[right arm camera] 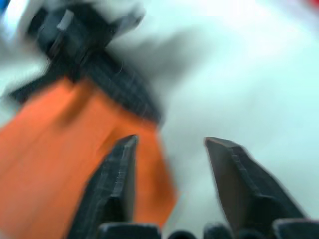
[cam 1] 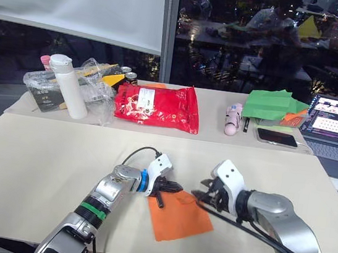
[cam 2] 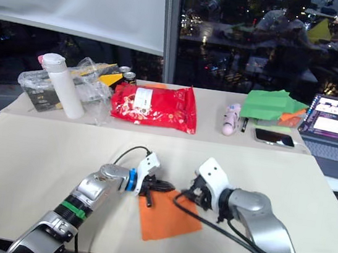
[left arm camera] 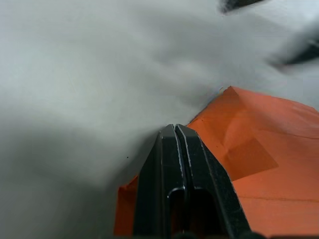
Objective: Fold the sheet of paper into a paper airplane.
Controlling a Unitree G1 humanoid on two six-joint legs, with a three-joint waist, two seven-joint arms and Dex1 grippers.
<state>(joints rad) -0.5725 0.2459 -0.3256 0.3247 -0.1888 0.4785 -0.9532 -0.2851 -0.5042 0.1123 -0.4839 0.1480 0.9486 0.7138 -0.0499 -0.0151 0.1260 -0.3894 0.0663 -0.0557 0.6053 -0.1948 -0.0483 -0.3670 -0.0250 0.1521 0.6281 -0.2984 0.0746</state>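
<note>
Working over the pale bench, I have both arms at the orange paper airplane, which is for now a flat, partly folded orange sheet lying on the bench, nearer the robot than the red foil snack bag. One corner flap is already creased down at its far end, as the left wrist view shows.

My left pincer has its two black fingers pressed together with no gap, tips resting partway along the sheet's far edge. I judge this is to pin the paper or press the crease so it does not slide; I cannot tell whether any paper is caught between the fingers.

My right pincer has its fingers spread apart, nothing between them, poised just off the sheet's far right corner, close to the left one. That placement suits picking up the corner for the next fold.

I judge the task early: one small fold, no pointed nose yet. The thin paper may shift or crumple if I close too fast.
</note>
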